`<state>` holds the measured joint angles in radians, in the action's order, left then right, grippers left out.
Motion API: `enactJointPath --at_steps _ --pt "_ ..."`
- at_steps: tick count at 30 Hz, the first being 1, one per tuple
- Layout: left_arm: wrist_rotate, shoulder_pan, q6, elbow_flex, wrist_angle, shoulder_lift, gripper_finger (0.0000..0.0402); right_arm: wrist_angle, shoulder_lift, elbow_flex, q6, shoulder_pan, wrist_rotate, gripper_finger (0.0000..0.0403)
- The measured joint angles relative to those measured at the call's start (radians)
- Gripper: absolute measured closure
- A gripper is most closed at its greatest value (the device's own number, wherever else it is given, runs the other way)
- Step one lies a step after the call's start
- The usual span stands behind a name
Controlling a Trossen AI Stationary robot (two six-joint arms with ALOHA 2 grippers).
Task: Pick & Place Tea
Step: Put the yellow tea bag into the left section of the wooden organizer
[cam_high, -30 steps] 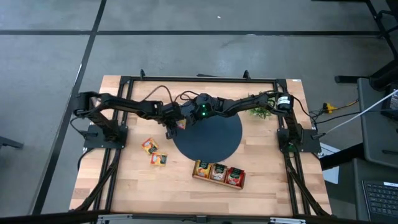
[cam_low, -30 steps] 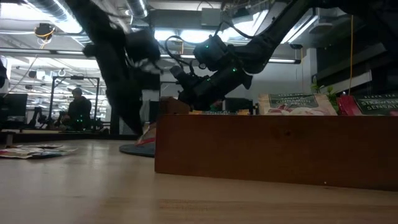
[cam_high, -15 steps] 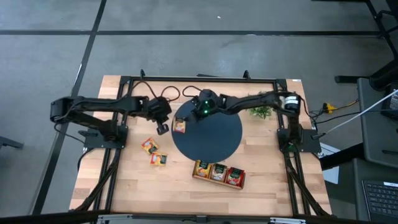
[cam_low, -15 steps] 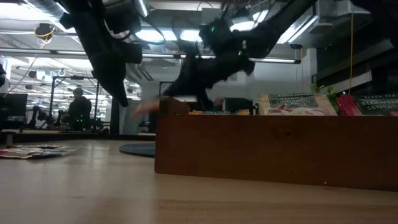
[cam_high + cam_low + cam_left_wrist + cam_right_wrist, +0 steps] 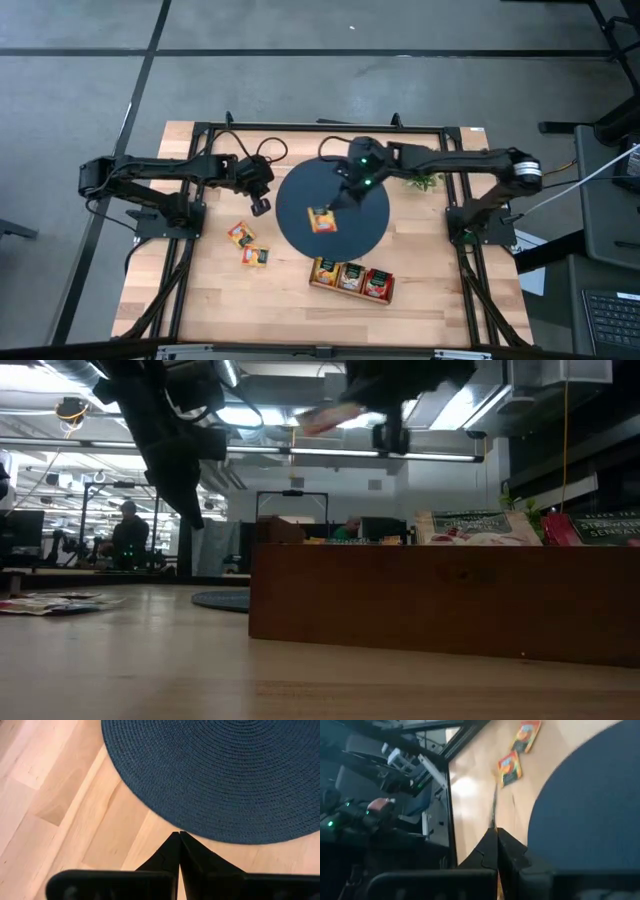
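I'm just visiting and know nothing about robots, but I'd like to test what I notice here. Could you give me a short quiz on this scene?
1. True or false: the left claw is gripping a tea packet.
2. How many loose packets lie on the table left of the round blue mat? A one, B two, C four.
3. Which claw carries the orange packet above the mat?
Key: 1 false, it is shut and empty; 2 B; 3 the right claw.
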<state>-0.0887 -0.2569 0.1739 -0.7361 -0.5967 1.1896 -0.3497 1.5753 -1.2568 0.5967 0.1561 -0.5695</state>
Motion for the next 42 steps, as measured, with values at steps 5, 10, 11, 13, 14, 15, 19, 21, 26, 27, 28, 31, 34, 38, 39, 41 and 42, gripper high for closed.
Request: enactJointPath --at_steps 5,10,11,13,14,15,19,21,26,27,28,31,34,38,39,41,42 --pt "0.002 0.0 0.069 0.0 0.029 0.0 0.0398 -0.09 -0.07 0.0 0.034 -0.077 0.054 0.0402" --pt "0.003 0.004 0.127 -0.001 0.06 -0.001 0.0398 -0.101 -0.074 0.0 0.076 -0.165 0.101 0.0402" --pt "0.003 0.006 0.138 -0.001 0.064 -0.001 0.0398 -0.1 -0.074 0.001 0.076 -0.179 0.108 0.0402" --pt "0.003 0.012 0.16 -0.001 0.078 -0.001 0.0398 -0.092 -0.083 0.014 0.075 -0.2 0.121 0.0402" --pt "0.004 0.018 0.172 -0.001 0.085 -0.001 0.0398 -0.095 -0.095 0.03 0.077 -0.208 0.124 0.0402" --pt "0.004 0.024 0.183 -0.001 0.091 -0.001 0.0398 -0.09 -0.108 0.046 0.083 -0.218 0.131 0.0403" --pt "0.002 0.056 0.222 -0.001 0.123 -0.001 0.0398 -0.014 -0.164 0.125 0.14 -0.278 0.189 0.0403" --pt "0.001 0.072 0.26 -0.001 0.144 -0.001 0.0398 0.044 -0.185 0.168 0.167 -0.313 0.209 0.0403" --pt "0.001 0.11 0.381 -0.002 0.215 -0.001 0.0398 0.156 -0.246 0.277 0.215 -0.377 0.262 0.0403" --pt "0.001 0.118 0.402 -0.002 0.229 -0.001 0.0398 0.176 -0.255 0.295 0.221 -0.382 0.269 0.0403" --pt "0.001 0.125 0.421 -0.002 0.239 -0.001 0.0398 0.197 -0.266 0.313 0.236 -0.39 0.278 0.0403" --pt "-0.006 0.146 0.469 -0.002 0.258 -0.001 0.0398 0.235 -0.28 0.358 0.237 -0.399 0.294 0.0403" --pt "-0.015 0.163 0.508 -0.002 0.264 -0.001 0.0398 0.243 -0.279 0.379 0.227 -0.4 0.322 0.0403" --pt "-0.056 0.192 0.555 -0.002 0.263 -0.001 0.0398 0.289 -0.278 0.394 0.206 -0.409 0.375 0.0403" --pt "-0.064 0.199 0.565 -0.002 0.262 -0.001 0.0398 0.294 -0.278 0.394 0.203 -0.414 0.397 0.0403" --pt "-0.076 0.213 0.584 -0.002 0.261 -0.001 0.0398 0.3 -0.278 0.394 0.189 -0.423 0.437 0.0403" --pt "-0.08 0.22 0.592 -0.002 0.259 -0.001 0.0398 0.299 -0.278 0.394 0.184 -0.428 0.46 0.0403"
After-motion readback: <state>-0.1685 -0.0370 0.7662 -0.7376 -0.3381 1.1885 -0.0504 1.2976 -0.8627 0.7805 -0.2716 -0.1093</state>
